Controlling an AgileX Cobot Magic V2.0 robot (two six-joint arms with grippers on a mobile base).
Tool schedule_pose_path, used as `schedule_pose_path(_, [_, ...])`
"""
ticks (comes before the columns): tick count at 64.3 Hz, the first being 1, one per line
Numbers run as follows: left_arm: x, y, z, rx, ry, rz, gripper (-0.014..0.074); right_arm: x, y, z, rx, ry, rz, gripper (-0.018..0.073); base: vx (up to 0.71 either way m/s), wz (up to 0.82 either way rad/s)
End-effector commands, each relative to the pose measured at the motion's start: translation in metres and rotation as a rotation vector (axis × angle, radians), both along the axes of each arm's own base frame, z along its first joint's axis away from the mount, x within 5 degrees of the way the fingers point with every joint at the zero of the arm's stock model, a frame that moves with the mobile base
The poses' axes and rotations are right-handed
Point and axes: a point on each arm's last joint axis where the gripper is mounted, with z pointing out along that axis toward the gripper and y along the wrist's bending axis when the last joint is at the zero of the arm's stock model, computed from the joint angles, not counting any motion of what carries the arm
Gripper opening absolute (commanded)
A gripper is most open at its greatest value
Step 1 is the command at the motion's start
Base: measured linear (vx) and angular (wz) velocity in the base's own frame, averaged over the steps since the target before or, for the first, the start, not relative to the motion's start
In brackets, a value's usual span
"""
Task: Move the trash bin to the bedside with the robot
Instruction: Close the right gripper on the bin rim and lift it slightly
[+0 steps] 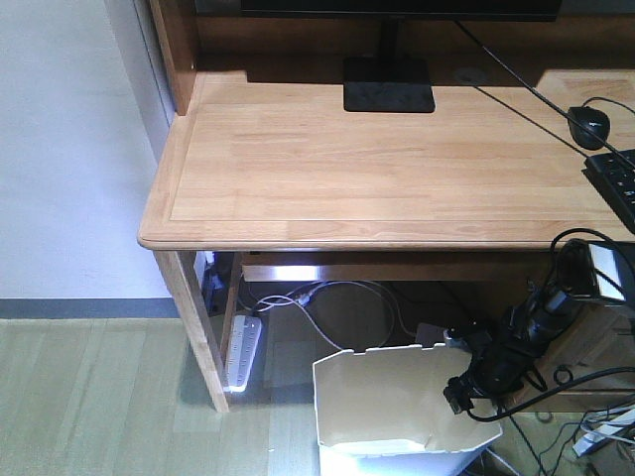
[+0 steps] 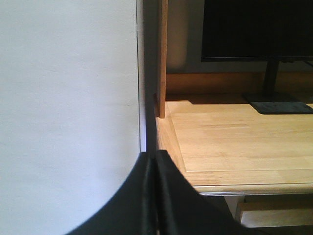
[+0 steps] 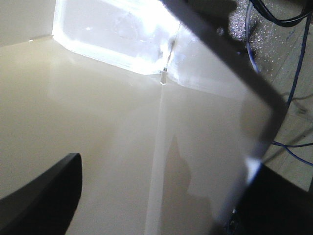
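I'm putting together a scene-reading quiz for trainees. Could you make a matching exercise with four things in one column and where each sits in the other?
Things:
1. trash bin
2. mouse
3. monitor stand
4. power strip

Places:
A. back of the desk top, near the middle
B. on the floor under the desk's left end
C. on the floor in front of the desk
D. right end of the desk top

Pairs: 1-C, 2-D, 3-A, 4-B
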Motion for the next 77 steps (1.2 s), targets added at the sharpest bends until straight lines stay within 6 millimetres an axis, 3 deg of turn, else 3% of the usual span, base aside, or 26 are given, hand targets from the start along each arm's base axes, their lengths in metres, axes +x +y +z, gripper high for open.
schedule_pose_path(1, [0.000,0.002,-0.001,-0.013,-0.053,0.015,-0.0006,0.020,-0.001,0.012,0.006,-0.047,-0.007,0.0560,0.00,0.00])
schedule_pose_path(8, [0.000,0.002,-0.001,-0.013,-0.053,0.015,-0.0006,0.022,-0.001,0.007,0.014,-0.047,-0.029,0.0498,0.00,0.00])
schedule_pose_path(13, [0.000,0.002,-0.001,-0.013,-0.053,0.015,-0.0006,0.024,-0.001,0.008,0.015,-0.048,-0.057,0.0388,0.00,0.00])
schedule_pose_path(24, [0.000,0.002,-0.001,-0.013,-0.053,0.015,-0.0006,0.030,0.000,0.018,0.029,-0.033,-0.067,-0.0017,0.00,0.00])
schedule_pose_path(35, [0.000,0.002,-0.001,-0.013,-0.053,0.015,-0.0006,0.032,-0.003,0.039,0.002,-0.089,-0.078,-0.0006,0.00,0.00])
schedule_pose_path(60, [0.000,0.002,-0.001,-0.013,-0.053,0.015,-0.0006,-0.008,-0.009,0.104,-0.117,-0.229,-0.059,-0.0003,0.00,0.00])
schedule_pose_path(77, [0.000,0.002,-0.001,-0.013,-0.053,0.015,-0.0006,-0.022,-0.009,0.155,-0.126,-0.273,-0.046,-0.0003,0.00,0.00])
